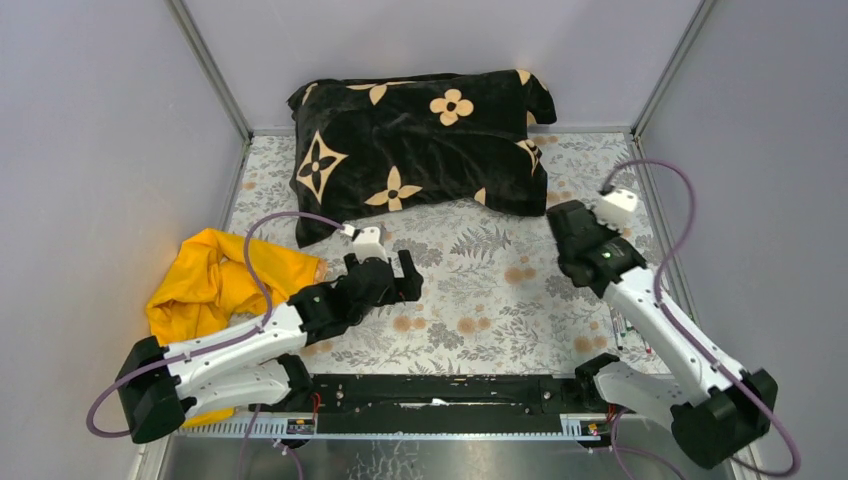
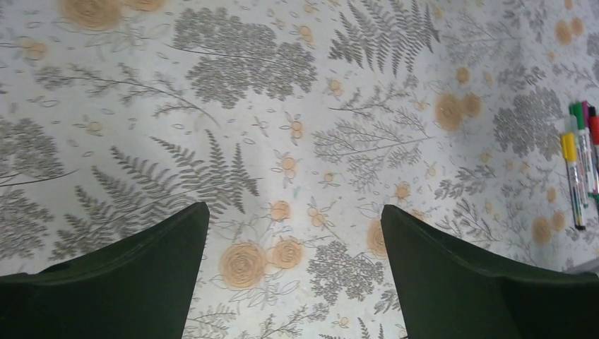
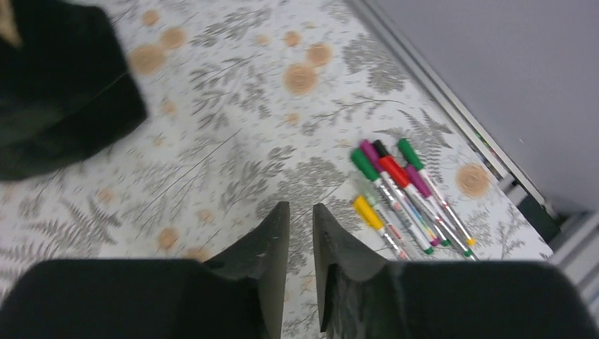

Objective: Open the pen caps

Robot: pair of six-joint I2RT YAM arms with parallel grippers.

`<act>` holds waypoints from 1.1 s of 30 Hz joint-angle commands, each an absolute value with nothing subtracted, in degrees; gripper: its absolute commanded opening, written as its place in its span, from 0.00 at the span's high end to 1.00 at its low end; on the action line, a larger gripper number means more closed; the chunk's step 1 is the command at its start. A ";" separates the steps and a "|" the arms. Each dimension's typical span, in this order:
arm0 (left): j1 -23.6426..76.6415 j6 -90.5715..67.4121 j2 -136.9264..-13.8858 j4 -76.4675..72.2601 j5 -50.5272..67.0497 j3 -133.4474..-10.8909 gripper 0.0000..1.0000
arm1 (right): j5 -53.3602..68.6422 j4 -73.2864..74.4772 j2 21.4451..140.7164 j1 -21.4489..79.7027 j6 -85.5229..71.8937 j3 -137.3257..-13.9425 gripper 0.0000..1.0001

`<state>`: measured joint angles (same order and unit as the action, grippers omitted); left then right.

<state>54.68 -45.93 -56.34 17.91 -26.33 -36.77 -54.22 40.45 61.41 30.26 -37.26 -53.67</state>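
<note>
Several capped marker pens (image 3: 402,194) lie side by side on the floral mat at the right edge; they also show in the top view (image 1: 626,335). Their caps are on: yellow (image 3: 367,212), green (image 3: 365,164), magenta (image 3: 370,151) and red (image 3: 394,171). The left wrist view shows them far right, with the yellow cap (image 2: 568,147) and a green cap (image 2: 578,116). My right gripper (image 3: 300,206) hangs above the mat just left of the pens, jaws almost together and empty. My left gripper (image 2: 293,208) is wide open and empty over the mat's middle (image 1: 398,268).
A black pillow with tan flowers (image 1: 420,135) lies at the back; its corner shows in the right wrist view (image 3: 56,78). A yellow cloth (image 1: 215,280) lies at the left. Grey walls enclose the mat, with a metal rail (image 3: 452,99) beside the pens.
</note>
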 commanded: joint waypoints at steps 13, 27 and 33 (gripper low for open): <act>61.76 -43.57 -57.87 9.06 -23.89 -38.60 0.01 | -38.05 35.20 51.51 -4.50 -56.07 -37.85 1.00; 62.06 -41.36 -61.82 9.42 -23.69 -41.81 0.01 | -25.07 21.57 58.66 -28.27 -50.46 -33.13 1.00; 62.05 -40.54 -62.93 10.03 -23.63 -43.05 0.01 | -22.78 20.02 61.76 -31.52 -52.12 -33.14 1.00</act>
<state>61.73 -42.13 -62.48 12.01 -23.35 -40.82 -25.15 22.90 60.31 -30.02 -51.18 -33.01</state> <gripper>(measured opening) 0.986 0.011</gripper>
